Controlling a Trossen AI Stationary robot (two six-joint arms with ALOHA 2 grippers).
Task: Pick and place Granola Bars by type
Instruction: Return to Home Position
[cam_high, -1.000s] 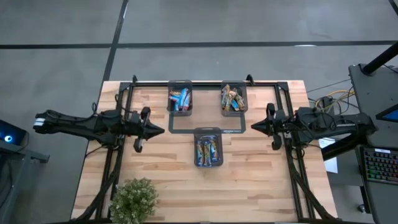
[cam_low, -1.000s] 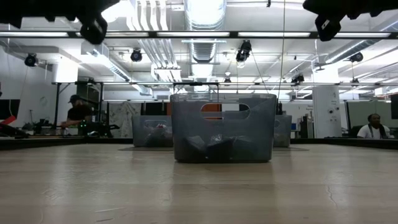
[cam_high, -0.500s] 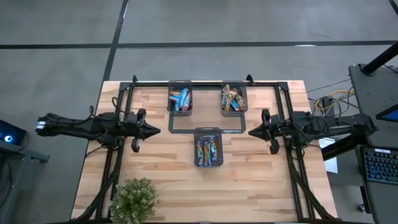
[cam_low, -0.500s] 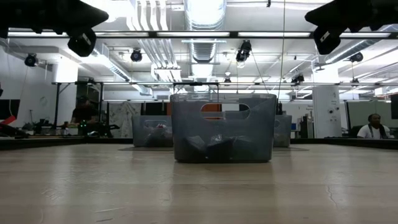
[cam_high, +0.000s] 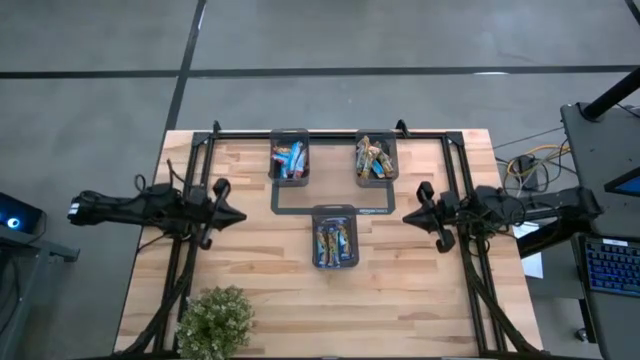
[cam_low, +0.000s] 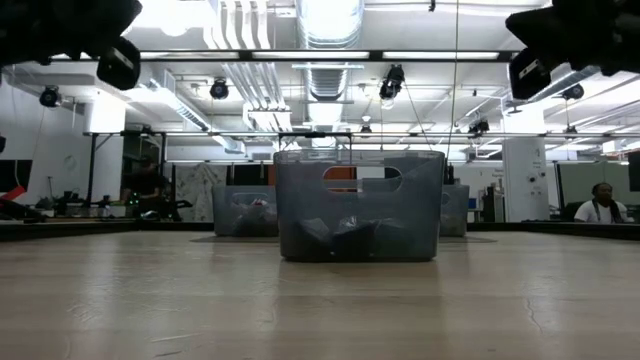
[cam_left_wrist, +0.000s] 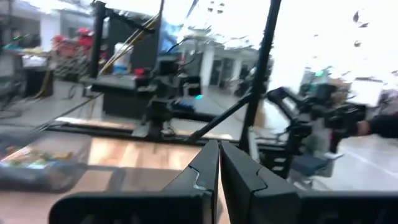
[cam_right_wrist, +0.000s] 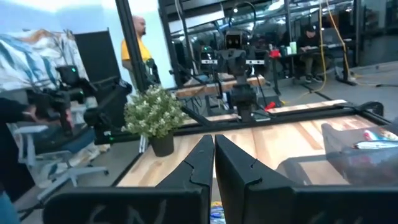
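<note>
The left gripper (cam_high: 240, 215) hangs over the wooden table (cam_high: 420, 300) with its fingers (cam_left_wrist: 205, 163) drawn together, only a thin slit between them and nothing held. The right gripper (cam_high: 406, 215) points straight back at it from the opposite side, its fingers (cam_right_wrist: 202, 155) likewise pressed narrow and empty. Between the two sets of fingertips, well apart from both, sits the nearest bin (cam_high: 335, 208), and the Granola Bars (cam_high: 335, 242) inside it show blue wrappers. Two more bins stand side by side beyond the line joining the fingertips, toward the table's far edge. The far-left bin (cam_high: 290, 132), nearer the left fingers, holds red and blue bars (cam_high: 288, 160). The far-right bin (cam_high: 377, 132), nearer the right fingers, holds yellow-brown bars (cam_high: 374, 158). No bar lies loose on the wood around either pair of fingers. A small potted plant (cam_high: 215, 320) stands at the table's near edge, to the side of the left fingers and well behind their tips. In the right wrist view the plant sits across the table, past the right fingertips.
</note>
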